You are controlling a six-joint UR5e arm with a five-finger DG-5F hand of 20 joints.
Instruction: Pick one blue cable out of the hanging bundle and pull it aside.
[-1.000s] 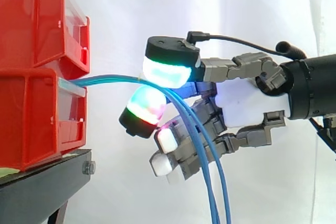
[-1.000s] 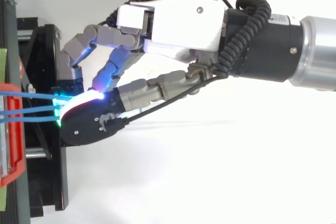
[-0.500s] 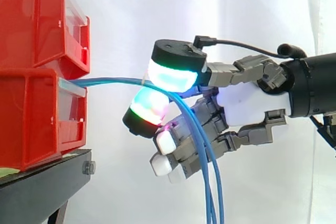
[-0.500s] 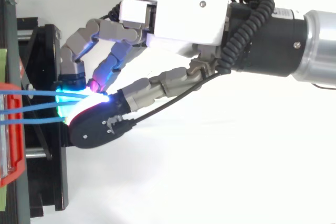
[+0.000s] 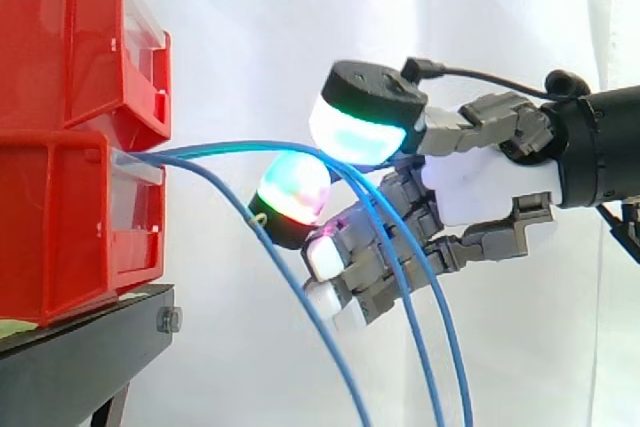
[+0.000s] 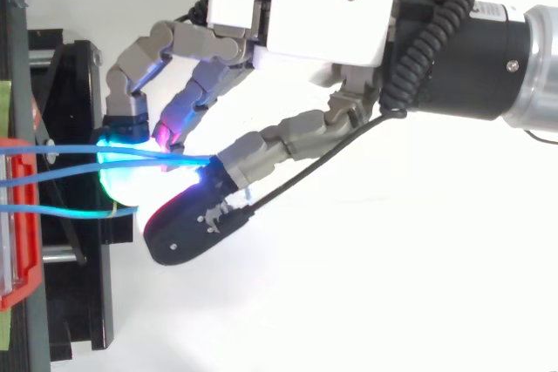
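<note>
Three thin blue cables come out of the lower red bin [image 5: 60, 237]. Two of them [image 5: 230, 145] arc right, pass between the glowing thumb pad [image 5: 362, 125] and the green-red finger pad [image 5: 295, 192], then hang down in front of the curled fingers. In the top view these two [image 6: 78, 151] meet at the thumb's tip. The third cable [image 5: 300, 312] hangs free to the left of the pads and drops steeply; in the top view this third cable [image 6: 70, 209] runs apart from the others. My hand [image 5: 490, 182] comes in from the right, level with the lower bin, shut on the two cables.
Two red bins are stacked at the left, the upper red bin [image 5: 70, 37] above the lower one, on a black stand [image 5: 80, 357]. The bin's front edge [image 6: 17, 215] and the stand [image 6: 78, 302] lie along the left. A white curtain hangs behind.
My hand has moved right, away from the bins, drawing two cables with it. The third cable has slipped out from between the pads and now hangs apart on the left.
</note>
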